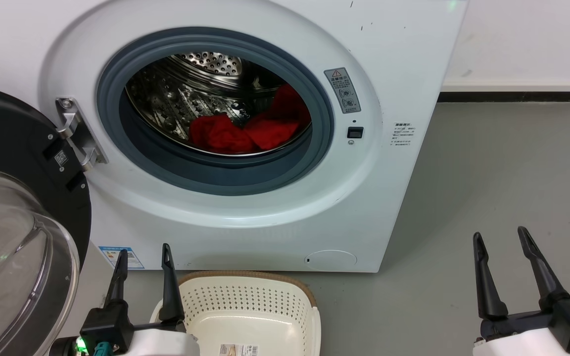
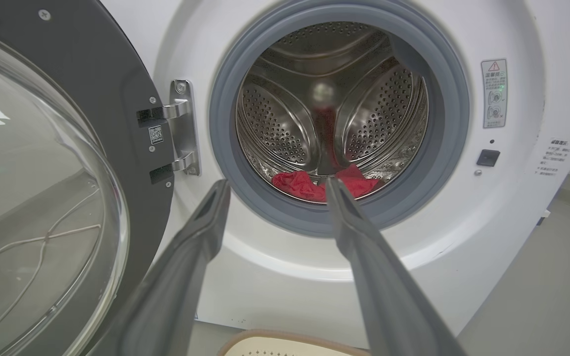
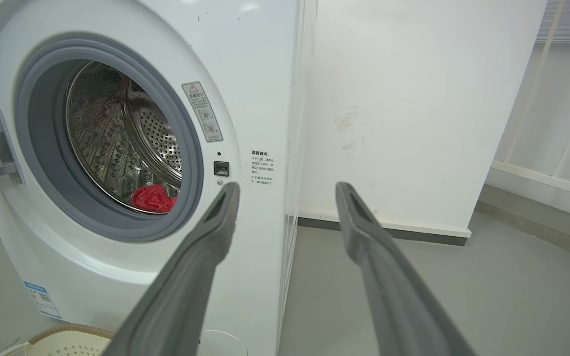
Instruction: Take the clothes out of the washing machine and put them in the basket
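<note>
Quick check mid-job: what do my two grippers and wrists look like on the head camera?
The left gripper and right gripper match: two long, slim black jaws tapering to pointed tips, each pair set on a black block mount. Below the mounts are white wrist casings with teal connectors. A small green light glows at the left mount.

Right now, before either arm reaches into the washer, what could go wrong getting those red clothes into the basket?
The red clothes lie low in the drum behind the grey rubber seal; a gripper reaching in could catch its lower lip. The open glass door stands close beside the left gripper, so that arm's swing might strike it. The basket is small and low beside the washing machine; a released garment could miss it and land on the floor.
</note>
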### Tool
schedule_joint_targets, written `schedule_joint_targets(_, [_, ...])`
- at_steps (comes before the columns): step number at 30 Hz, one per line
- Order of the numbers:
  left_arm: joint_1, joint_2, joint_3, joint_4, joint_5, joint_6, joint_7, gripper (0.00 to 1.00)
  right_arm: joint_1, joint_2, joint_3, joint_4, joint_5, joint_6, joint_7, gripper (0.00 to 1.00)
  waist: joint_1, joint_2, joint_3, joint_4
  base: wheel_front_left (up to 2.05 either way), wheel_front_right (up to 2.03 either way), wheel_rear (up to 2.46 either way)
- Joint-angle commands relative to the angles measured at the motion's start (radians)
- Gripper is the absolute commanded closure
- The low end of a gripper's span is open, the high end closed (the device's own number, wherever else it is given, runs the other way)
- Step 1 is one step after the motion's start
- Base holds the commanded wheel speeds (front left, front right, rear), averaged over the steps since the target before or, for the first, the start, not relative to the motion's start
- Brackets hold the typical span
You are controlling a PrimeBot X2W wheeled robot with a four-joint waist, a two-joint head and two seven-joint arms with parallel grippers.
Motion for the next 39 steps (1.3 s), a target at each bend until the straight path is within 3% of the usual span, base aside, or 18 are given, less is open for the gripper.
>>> schedule_joint_targets(1, [0.006, 0.001, -0.001, 0.003, -0.004, 0.001, -0.003, 0.0, 0.009, 0.002, 0.002, 0.003, 0.003, 0.0, -0.002, 0.0, 0.0, 0.0, 0.001, 0.0, 0.0, 0.0, 0.0])
schedule_joint_targets(7, [-0.015, 0.001, 0.002, 0.012, -0.005, 0.003, -0.003, 0.0, 0.0, 0.002, 0.003, 0.001, 0.003, 0.0, -0.002, 0.0, 0.0, 0.0, 0.01, -0.002, 0.0, 0.0, 0.0])
schedule_joint_targets(14, [-0.129, 0.001, 0.014, 0.096, 0.004, -0.047, -0.003, 0.0, -0.031, 0.002, 0.005, -0.016, 0.002, 0.0, -0.002, 0.0, 0.0, 0.0, 0.061, -0.005, 0.0, 0.0, 0.0])
schedule_joint_targets(23, [-0.437, 0.031, 0.055, 0.386, 0.032, -0.141, -0.003, 0.0, -0.096, 0.002, 0.016, -0.034, -0.005, 0.0, -0.002, 0.0, 0.0, 0.0, 0.208, -0.044, 0.0, 0.0, 0.0])
schedule_joint_targets(28, [-0.596, 0.067, 0.06, 0.521, 0.051, -0.16, -0.002, 0.0, -0.138, 0.002, 0.021, -0.04, 0.004, 0.0, -0.002, 0.0, 0.0, 0.0, 0.285, -0.074, 0.0, 0.0, 0.0])
schedule_joint_targets(29, [-0.715, 0.094, 0.058, 0.614, 0.061, -0.173, -0.003, 0.0, -0.169, 0.002, 0.024, -0.045, 0.013, 0.0, -0.002, 0.0, 0.0, 0.0, 0.338, -0.096, 0.0, 0.0, 0.0])
schedule_joint_targets(34, [-0.904, 0.136, 0.038, 0.759, 0.085, -0.189, -0.003, 0.0, -0.22, 0.002, 0.027, -0.05, 0.029, 0.0, -0.002, 0.0, 0.0, 0.0, 0.422, -0.128, 0.0, 0.0, 0.0])
schedule_joint_targets(39, [-1.1, 0.18, 0.014, 0.919, 0.112, -0.19, 0.058, 0.0, -0.271, 0.002, 0.022, -0.061, 0.056, 0.0, -0.002, 0.0, 0.0, 0.0, 0.51, -0.152, 0.0, 0.0, 0.0])
